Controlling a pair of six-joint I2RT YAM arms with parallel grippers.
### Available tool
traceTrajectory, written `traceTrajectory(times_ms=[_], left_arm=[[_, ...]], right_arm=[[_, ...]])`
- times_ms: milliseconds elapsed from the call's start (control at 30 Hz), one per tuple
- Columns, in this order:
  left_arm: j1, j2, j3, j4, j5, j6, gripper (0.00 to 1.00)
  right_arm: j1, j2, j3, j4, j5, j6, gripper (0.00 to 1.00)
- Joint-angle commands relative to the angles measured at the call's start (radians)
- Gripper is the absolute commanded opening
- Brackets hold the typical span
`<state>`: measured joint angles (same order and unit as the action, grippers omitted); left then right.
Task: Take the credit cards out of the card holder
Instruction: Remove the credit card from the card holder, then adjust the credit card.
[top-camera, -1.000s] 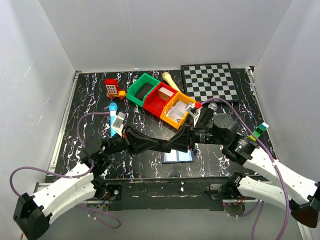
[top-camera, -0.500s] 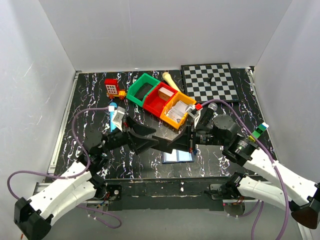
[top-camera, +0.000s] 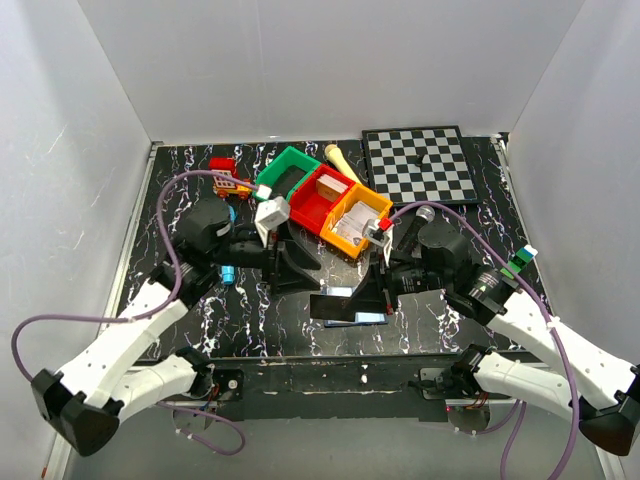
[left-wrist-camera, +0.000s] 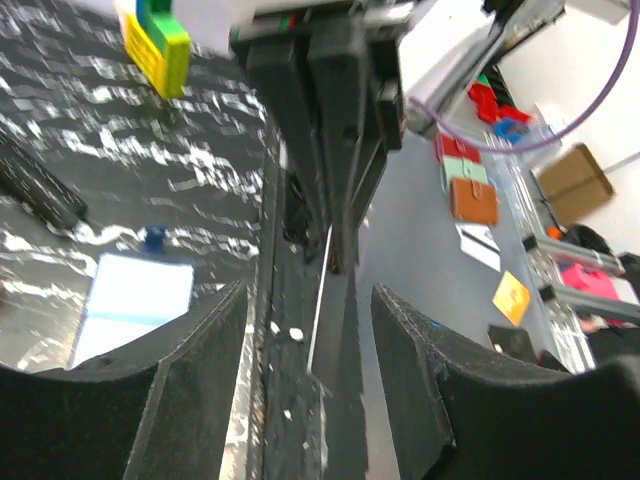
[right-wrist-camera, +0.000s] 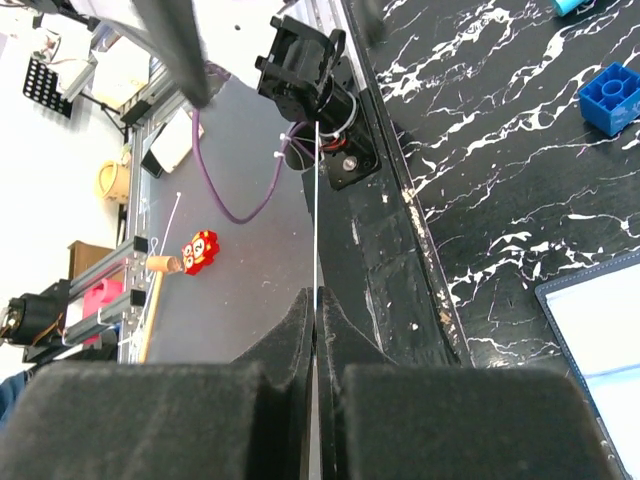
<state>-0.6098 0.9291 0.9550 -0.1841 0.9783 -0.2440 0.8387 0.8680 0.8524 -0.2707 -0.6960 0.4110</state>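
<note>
Card holder (left-wrist-camera: 135, 300): flat bifold case, navy rim, pale blue-grey inner panels, lying open on the black white-veined table (top-camera: 260, 322) near its front edge, centre.
Surroundings: black-and-white chessboard (top-camera: 420, 165) at the far right, a cream bone-shaped toy (top-camera: 340, 160) beside it, a red toy house (top-camera: 222, 172) far left, a small blue cylinder (top-camera: 228, 272) under the left arm, a small blue studded block (right-wrist-camera: 610, 97) on the table near the holder.
In the way: from above, the right gripper (right-wrist-camera: 316, 305) and the thin flat dark card (top-camera: 335, 303) hang over the holder and hide most of it.
Right fingers: clenched on the card, which shows edge-on as a pale line; the holder lies just beside and below them.
Left gripper (left-wrist-camera: 310, 295): fingers spread apart, grasping nothing, facing the card's edge; the holder lies low to one side, apart from them.
Green plastic bin (top-camera: 287, 172): contents unclear.
Red plastic bin (top-camera: 312, 205): a brown block (top-camera: 333, 185).
Orange plastic bin (top-camera: 378, 207): pale, unclear items.
</note>
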Motion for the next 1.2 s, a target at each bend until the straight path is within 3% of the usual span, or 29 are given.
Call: traceTrajectory(times_ms=[0,300,633,933,1167], left_arm=[[-0.018,0.063,0.037,-0.166,0.129,0.103,0.52],[-0.114,0.12,0.1,-0.239,0.033,0.19,0.54],[-0.149,0.194,0.166,-0.316,-0.033,0.27,0.47],[-0.208,0.257,0.212,-0.37,-0.11,0.31,0.3],[-0.209,0.238,0.199,-0.37,-0.118,0.308,0.26]], right_arm=[[-0.003,0.003,0.062,-0.03,-0.036,-0.044,0.01],[-0.003,0.045,0.08,-0.025,-0.056,-0.047,0.01],[-0.001,0.046,0.071,-0.027,-0.057,-0.046,0.01],[-0.001,0.045,0.062,-0.021,-0.063,-0.043,0.01],[-0.001,0.037,0.054,-0.025,-0.065,-0.043,0.01]])
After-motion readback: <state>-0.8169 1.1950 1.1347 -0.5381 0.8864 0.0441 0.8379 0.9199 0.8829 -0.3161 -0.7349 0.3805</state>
